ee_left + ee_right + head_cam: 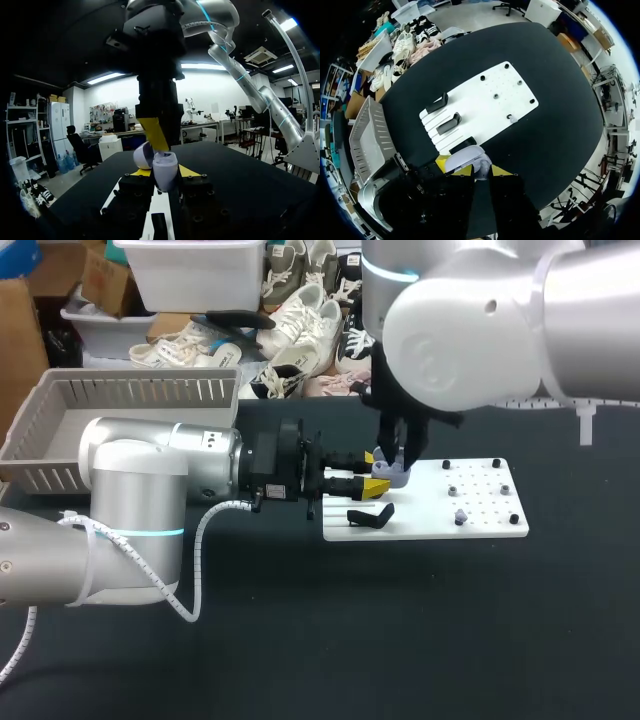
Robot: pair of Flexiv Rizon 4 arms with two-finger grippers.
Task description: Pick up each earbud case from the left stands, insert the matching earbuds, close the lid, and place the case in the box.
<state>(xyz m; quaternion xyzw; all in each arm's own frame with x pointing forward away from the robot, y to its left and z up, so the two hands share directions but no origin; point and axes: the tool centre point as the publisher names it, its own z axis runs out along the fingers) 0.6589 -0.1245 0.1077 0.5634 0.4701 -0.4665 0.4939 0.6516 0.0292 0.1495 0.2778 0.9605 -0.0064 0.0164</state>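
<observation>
In the head view the lavender earbud case (397,477) hangs above the left end of the white board (480,525), and my left gripper (378,472) is shut on it from the side. The left wrist view shows the case (165,172) between that gripper's (165,176) yellow tips, lid (143,155) open. My right gripper (398,460) points straight down onto the case, with one yellow finger (155,134) reaching into it. Its tips (481,171) are shut on a small pale piece, seemingly an earbud (482,167). Another earbud (458,515) sits on a board peg.
Black stands (449,123) line the board's left part, one (370,517) just in front of the grippers. Small black pegs dot its right part. A grey slatted basket (60,430) stands at the table's far left. Shoes and bins lie behind the table.
</observation>
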